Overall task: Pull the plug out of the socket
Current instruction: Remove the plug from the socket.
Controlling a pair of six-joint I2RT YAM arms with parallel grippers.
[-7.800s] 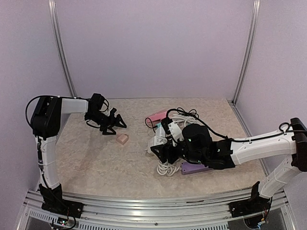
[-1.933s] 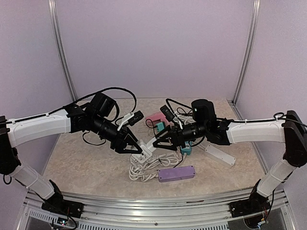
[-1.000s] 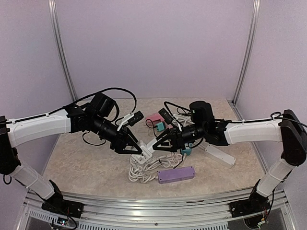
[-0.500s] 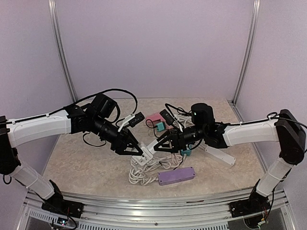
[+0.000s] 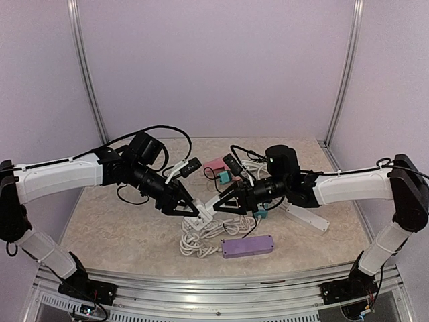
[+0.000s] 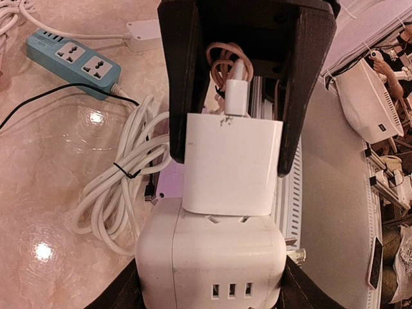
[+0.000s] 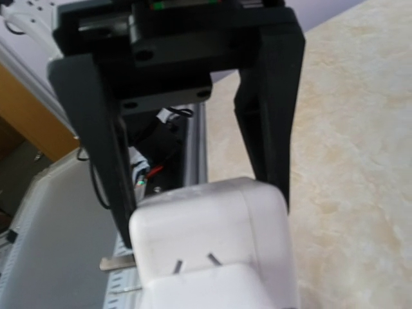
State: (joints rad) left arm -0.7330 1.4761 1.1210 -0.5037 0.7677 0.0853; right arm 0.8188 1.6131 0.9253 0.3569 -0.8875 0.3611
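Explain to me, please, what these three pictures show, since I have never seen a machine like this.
These are two robot arms bolted at the near edge of a table. The wide picture comes from a fixed camera above and behind them. The other two come from a camera on each wrist, looking along that arm's own two fingers. The right fingers clamp a white charger plug. The left fingers clamp the white cube socket that it sits in, and the plug does not look pulled out yet. On the table lie a coiled white cable, a purple power strip, a blue power strip, a white power strip and something pink that I cannot identify.
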